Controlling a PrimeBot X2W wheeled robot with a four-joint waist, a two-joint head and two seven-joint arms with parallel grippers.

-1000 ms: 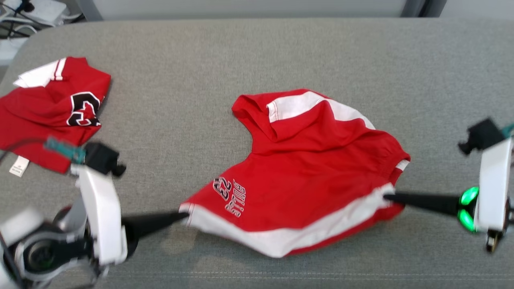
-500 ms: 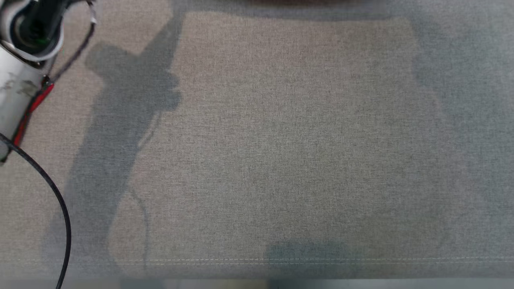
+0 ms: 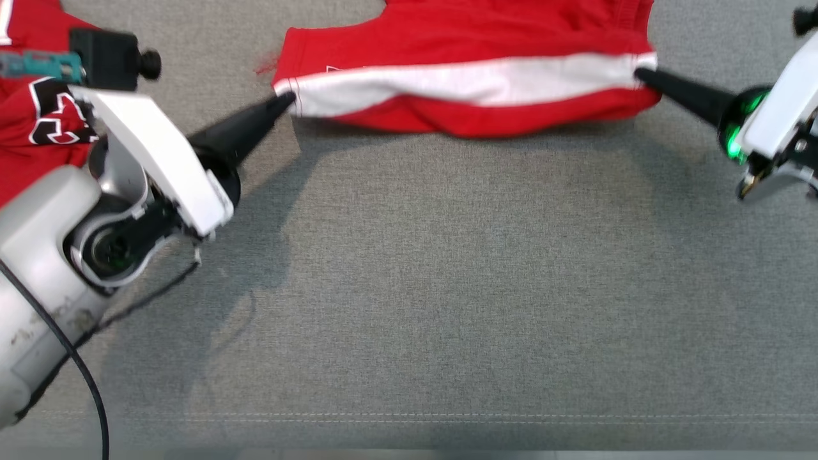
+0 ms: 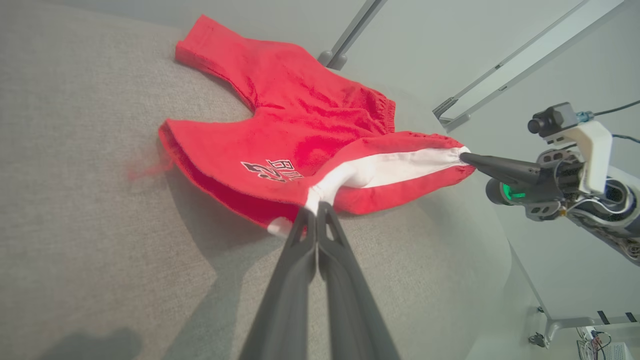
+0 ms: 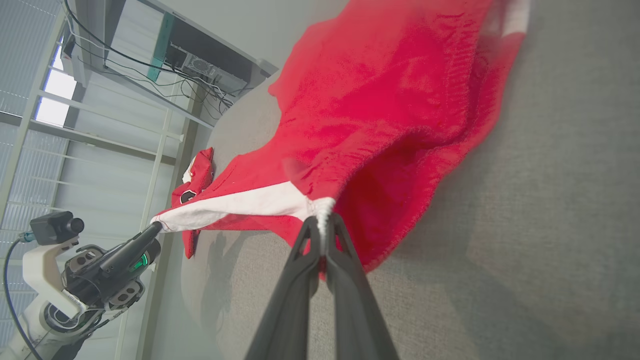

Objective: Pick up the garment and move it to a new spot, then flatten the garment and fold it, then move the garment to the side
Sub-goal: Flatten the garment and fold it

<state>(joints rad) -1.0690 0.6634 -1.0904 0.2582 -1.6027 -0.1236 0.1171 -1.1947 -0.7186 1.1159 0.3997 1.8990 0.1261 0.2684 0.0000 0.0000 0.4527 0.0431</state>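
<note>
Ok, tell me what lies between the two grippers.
The red shorts, white band stretched from left gripper to right gripper, each shut on one end; head view.

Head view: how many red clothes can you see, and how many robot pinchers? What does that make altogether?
Red clothes: 2, the shorts and the other garment
Grippers: 2, the left gripper and the right gripper, each pinching one end of the shorts
Total: 4

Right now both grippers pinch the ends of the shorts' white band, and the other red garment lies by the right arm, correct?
No: the other red garment lies by the left arm, as the head view shows. The left gripper and right gripper do pinch the ends of the white band on the shorts.
</note>
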